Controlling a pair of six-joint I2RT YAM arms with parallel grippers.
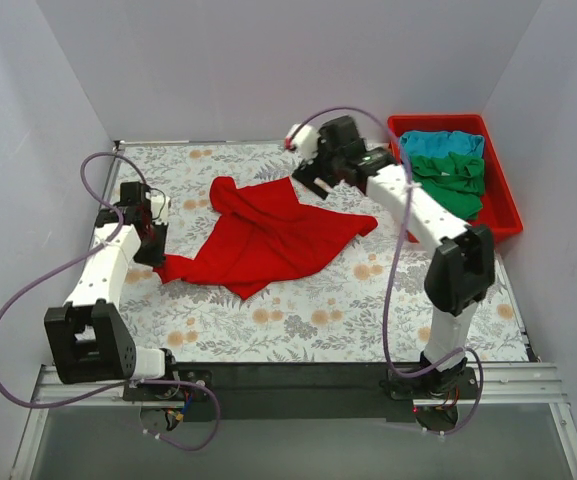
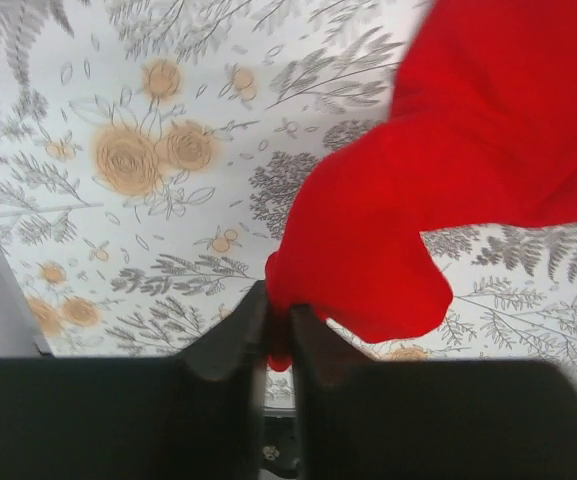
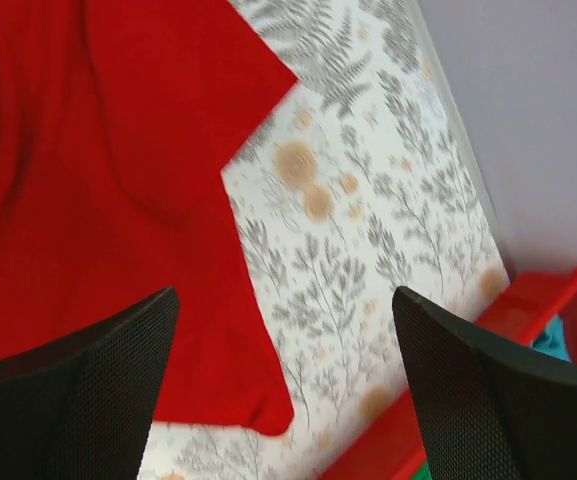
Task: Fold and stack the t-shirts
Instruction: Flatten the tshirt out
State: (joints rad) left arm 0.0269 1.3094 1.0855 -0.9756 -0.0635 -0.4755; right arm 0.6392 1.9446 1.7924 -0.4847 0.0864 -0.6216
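In my top view, one red plastic tray point(image 1: 504, 216) sits at the upper right of the table point(image 1: 368, 300). It holds two garments: a turquoise t-shirt point(image 1: 448, 143) at the far end and a dark green t-shirt point(image 1: 455, 178) just beside it, nearer the arms. I count three shirts in all. The third, a red t-shirt point(image 1: 268, 235), lies spread and rumpled in the middle of the frame. The left claw point(image 1: 156, 258) is at its lower-left corner, and the right claw point(image 1: 313, 182) hangs over its upper-right edge, near the tray.

On the left wrist view, the left claw point(image 2: 273, 322) is clamped on a bunched corner of the red t-shirt point(image 2: 448, 180), low in the frame, above the floral table point(image 2: 118, 200).

On the right wrist view, the right claw point(image 3: 285, 300) has its fingers wide apart and grips nothing. The red t-shirt point(image 3: 98, 180) fills the left side. The tray's rim point(image 3: 548, 300) shows at lower right with a sliver of turquoise cloth point(image 3: 570, 336) inside.
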